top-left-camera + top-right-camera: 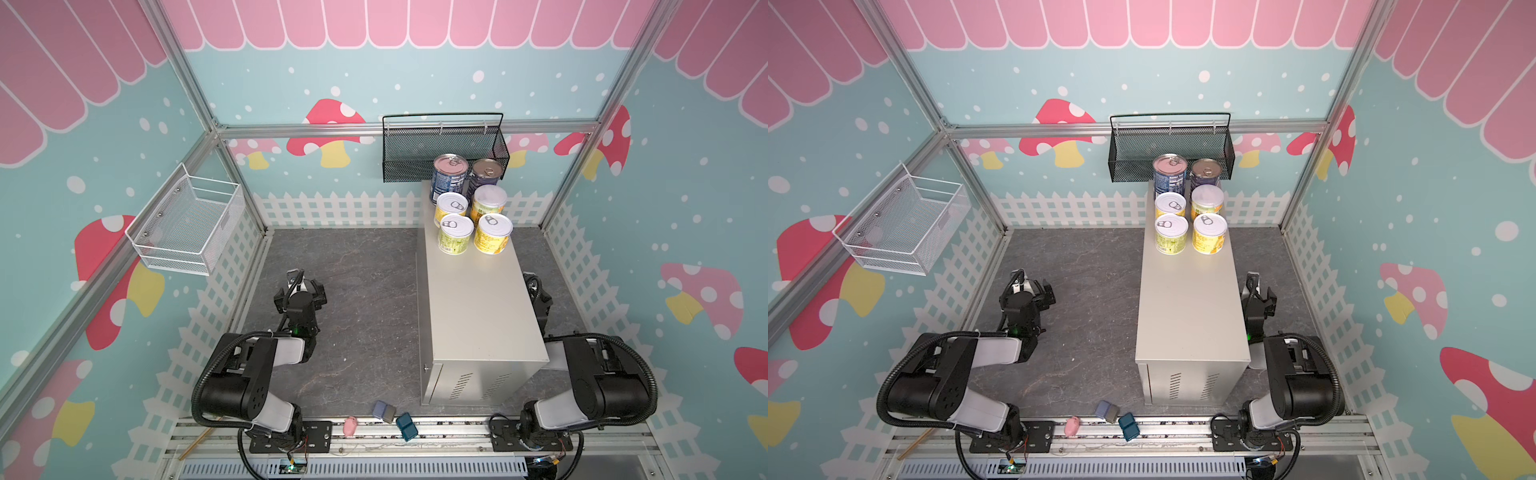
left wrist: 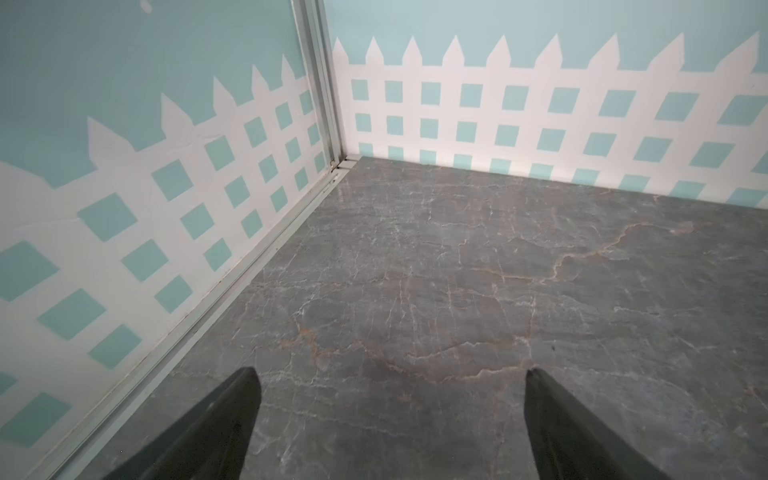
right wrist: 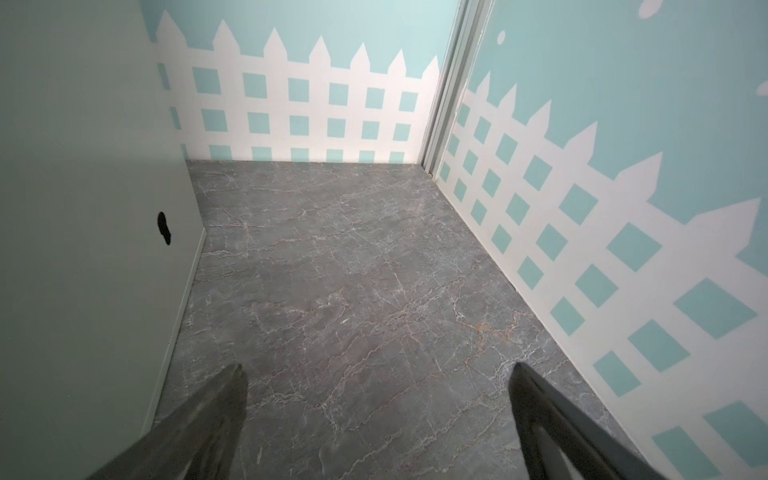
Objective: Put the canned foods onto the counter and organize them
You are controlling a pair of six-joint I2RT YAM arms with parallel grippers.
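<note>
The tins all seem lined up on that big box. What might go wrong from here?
1. The right gripper hangs open, low beside the counter; a sideways swing might bump it and shake the six cans.
2. The yellow can at the group's near right corner stands close to the counter's edge, so a jolt could tip it off.
3. The cans stand packed close; adjusting one may knock its neighbours.

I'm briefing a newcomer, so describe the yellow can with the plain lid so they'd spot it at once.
On the beige-grey counter, six cans stand in pairs at its far end, by the black mesh basket. The plain-lidded can is the right one of the middle pair. Unlike the other three yellow ones, its pale lid shows no pull tab.
</note>
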